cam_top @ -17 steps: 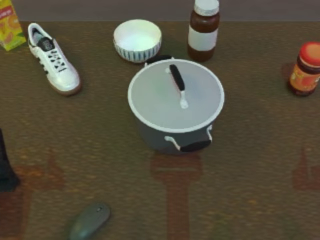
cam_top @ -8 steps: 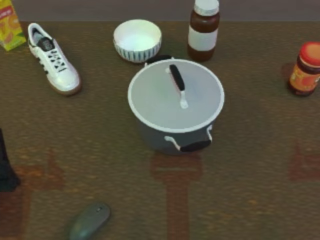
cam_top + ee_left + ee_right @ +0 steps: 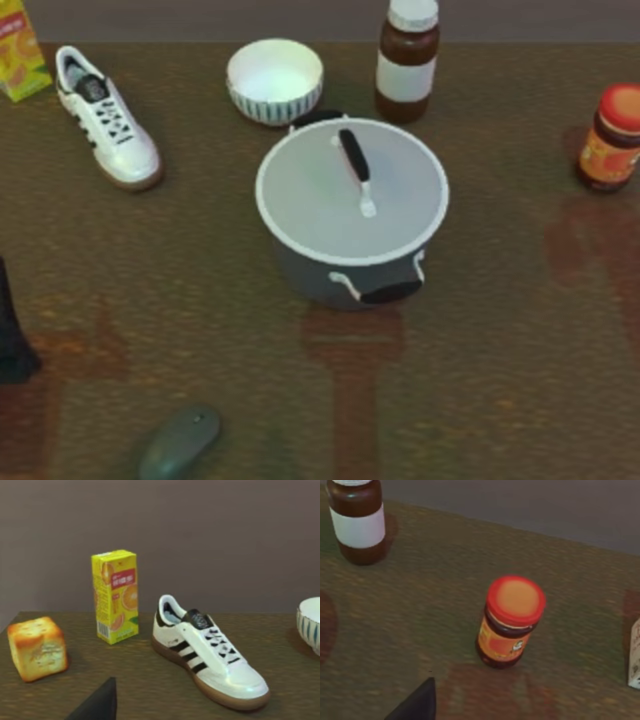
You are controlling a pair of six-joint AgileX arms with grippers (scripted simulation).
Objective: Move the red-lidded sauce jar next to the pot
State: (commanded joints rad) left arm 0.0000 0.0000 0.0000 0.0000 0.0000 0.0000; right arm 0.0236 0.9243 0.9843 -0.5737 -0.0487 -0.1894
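My left arm (image 3: 10, 340) sits parked at the table's left edge, about 9 o'clock from the pot (image 3: 350, 205). Its wrist camera looks at a shoe (image 3: 210, 655) and a carton (image 3: 115, 595), neither of them part of this job. I cannot tell how wide that gripper stands.

The pot stands mid-table with its lid on. A bowl (image 3: 274, 80) is at its 11 o'clock and a brown jar (image 3: 407, 60) at its 1 o'clock.

The red jar (image 3: 612, 137) stands upright near the table's right edge, between 2 and 3 o'clock from the pot and well apart from it. Nothing touches it. So I judge the task barely begun: the grasp, the lift, the carry and the set-down by the pot are all still to do.

My right gripper (image 3: 417, 705) is out of the top view. Only a dark sliver of it shows in the right wrist view, which looks down on the red jar from close by. I cannot tell how far open it is, but it has hold of nothing.

Against the earlier frames, every object lies where it did. What differs is my right arm's shadow (image 3: 590, 230). It lay lower on the right side, about 5 o'clock from the jar, and now spreads just below the jar at 6 to 7 o'clock. I take that as my approach closing in.
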